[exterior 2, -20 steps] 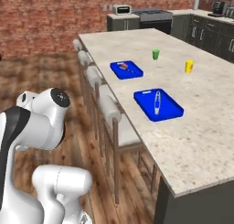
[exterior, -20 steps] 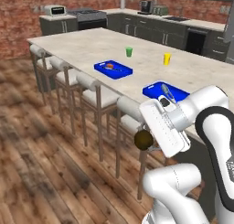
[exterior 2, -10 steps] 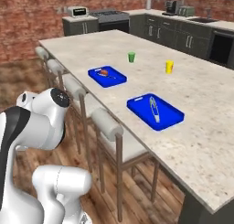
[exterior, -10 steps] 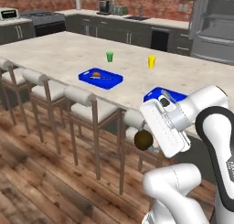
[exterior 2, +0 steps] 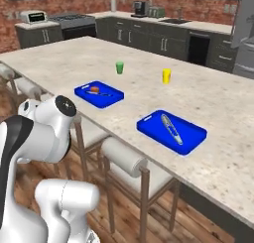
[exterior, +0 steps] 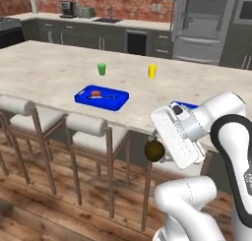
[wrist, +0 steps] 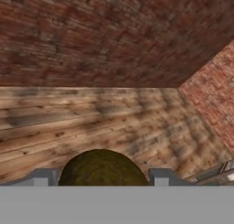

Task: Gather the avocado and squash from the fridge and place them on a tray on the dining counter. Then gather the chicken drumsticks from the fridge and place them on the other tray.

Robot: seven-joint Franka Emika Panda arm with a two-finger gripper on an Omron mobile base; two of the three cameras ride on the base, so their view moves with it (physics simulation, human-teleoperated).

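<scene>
My gripper (exterior: 156, 147) is shut on the avocado (exterior: 154, 151), a dark olive-brown ball held low in front of the dining counter (exterior: 44, 68), below its edge. In the hand view the avocado (wrist: 100, 166) sits between the two finger tips of the gripper (wrist: 101, 179), over wood floor. The squash (exterior: 96, 93), small and orange-red, lies in a blue tray (exterior: 114, 101) on the counter. The other tray (exterior: 183, 106) is partly hidden behind my arm. From the right, the squash (exterior 2: 94, 90) rests in the left tray (exterior 2: 111, 96), and the right tray (exterior 2: 194, 137) holds a slim grey utensil (exterior 2: 171, 127).
A green cup (exterior: 101, 69) and a yellow cup (exterior: 152, 71) stand behind the trays. Padded stools (exterior: 88, 124) line the counter's near side. The fridge (exterior: 202, 23) stands at the back right, with wall counters along the brick wall.
The whole picture has shifted as the base moved: counter, trays and cups now appear larger and further left. The gripper keeps its hold on the avocado in the same pose.
</scene>
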